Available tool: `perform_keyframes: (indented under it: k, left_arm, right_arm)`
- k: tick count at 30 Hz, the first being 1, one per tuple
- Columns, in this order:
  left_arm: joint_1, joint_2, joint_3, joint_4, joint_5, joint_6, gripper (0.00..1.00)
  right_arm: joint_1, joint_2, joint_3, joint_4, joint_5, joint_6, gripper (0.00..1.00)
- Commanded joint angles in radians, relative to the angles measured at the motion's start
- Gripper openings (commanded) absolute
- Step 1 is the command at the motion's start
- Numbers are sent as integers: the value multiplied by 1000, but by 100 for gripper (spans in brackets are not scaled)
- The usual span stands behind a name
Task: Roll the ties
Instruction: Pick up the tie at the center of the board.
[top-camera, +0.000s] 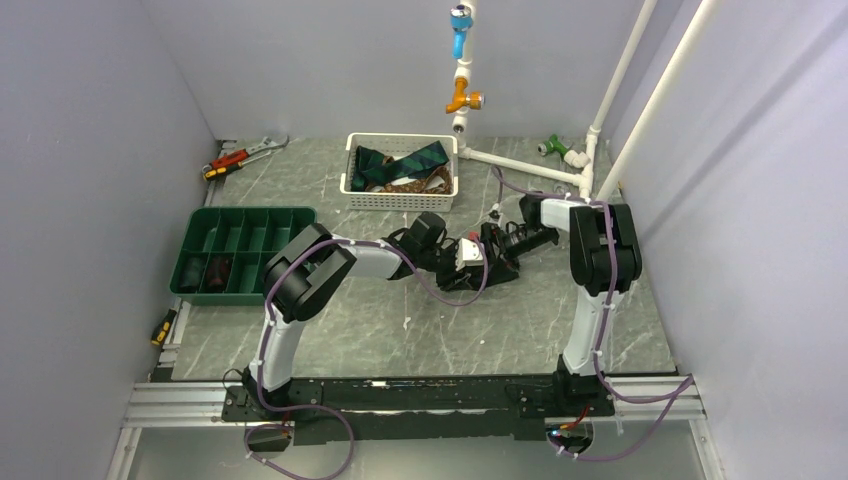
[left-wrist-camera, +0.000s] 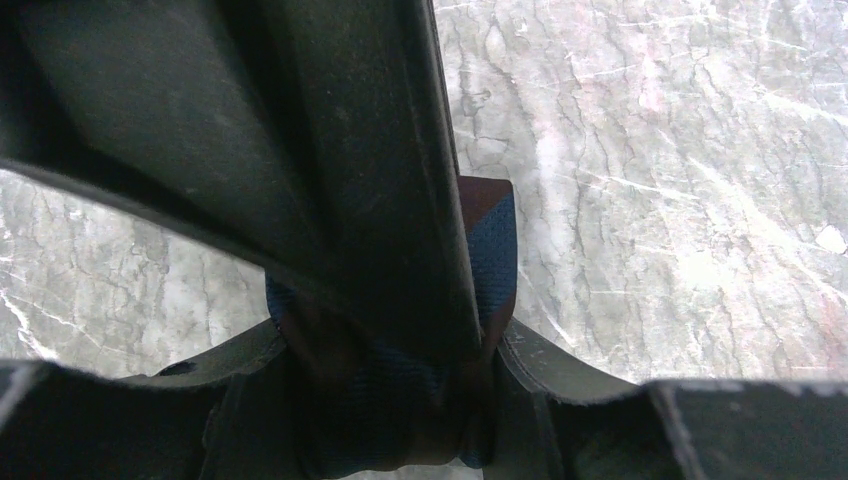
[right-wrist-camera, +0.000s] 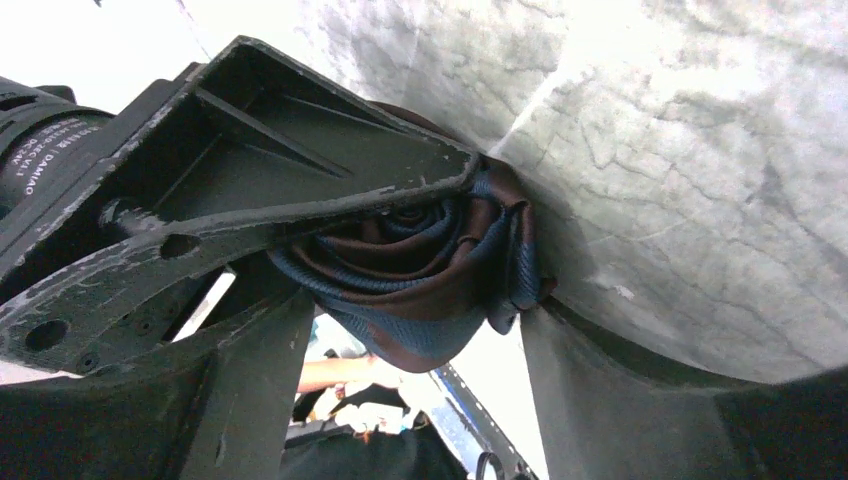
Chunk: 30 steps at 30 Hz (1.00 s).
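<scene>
fingers (right-wrist-camera: 620, 400) around half-hidden rolled tie (right-wrist-camera: 420, 290)

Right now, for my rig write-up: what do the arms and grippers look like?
Both the left arm and right arm have white links with bulky black joints and purple cables running along them. The left gripper and right gripper have scuffed black ribbed fingers.
</scene>
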Motion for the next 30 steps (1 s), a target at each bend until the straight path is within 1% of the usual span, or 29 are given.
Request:
perform_keyframes:
  k: [1, 2, 4, 5, 6, 8, 9, 10, 13, 17, 18, 19, 21, 22, 23, 24, 26, 27, 28, 29, 30]
  left_arm:
    - [11, 79, -36, -170, -81, 28, 13]
    - [11, 79, -36, -171, -82, 29, 13]
    - [12, 79, -37, -173, -82, 31, 14]
    - [12, 80, -37, -173, -82, 31, 14]
    - [13, 80, -37, -174, -82, 31, 14]
    - [14, 81, -34, -174, -80, 33, 14]
    - [15, 81, -36, -174, -82, 34, 14]
    - [16, 81, -36, -175, -82, 35, 14]
    - [20, 82, -38, -176, -84, 35, 14]
    - [29, 82, -42, -167, -81, 23, 14]
    - [31, 83, -40, -164, -82, 20, 15]
    - [33, 84, -41, -165, -82, 18, 15]
    - [37, 86, -37, -166, -79, 15, 15]
    - [38, 86, -36, -165, -78, 15, 15]
    - [38, 85, -37, -165, -76, 16, 15]
    - [38, 87, -35, -166, -75, 16, 15]
    - [39, 87, -32, -166, -71, 18, 16]
    - [39, 86, -33, -163, -71, 15, 18]
    - [39, 85, -35, -155, -70, 15, 23]
    - [39, 80, -38, -143, -67, 10, 31]
    - [39, 75, -45, -128, -64, 2, 41]
  right_arm:
    - [5, -74, -35, 171, 52, 45, 81]
    - [5, -85, -43, 196, 65, 64, 82]
    - [5, -103, -63, 250, 84, 106, 90]
    - [5, -110, -74, 276, 81, 123, 90]
    - [7, -111, -82, 298, 66, 135, 86]
    - [10, -95, -74, 303, 27, 149, 68]
    - [11, -93, -73, 300, 13, 152, 63]
    - [11, -97, -72, 295, 8, 150, 59]
    - [9, -118, -71, 246, 21, 108, 55]
    - [8, -132, -86, 187, 36, 60, 34]
    - [8, -130, -87, 171, 35, 52, 33]
    - [9, -123, -84, 155, 29, 46, 35]
    - [7, -116, -76, 127, 21, 27, 54]
    - [7, -119, -75, 124, 19, 24, 57]
    - [6, -123, -76, 127, 20, 23, 49]
    - [6, -128, -77, 134, 25, 26, 36]
    - [7, -128, -73, 142, 31, 29, 4]
    - [7, -123, -69, 141, 36, 30, 0]
    - [7, -117, -66, 136, 38, 26, 0]
    - [7, -112, -64, 135, 41, 24, 0]
    - [7, -112, -67, 139, 49, 26, 0]
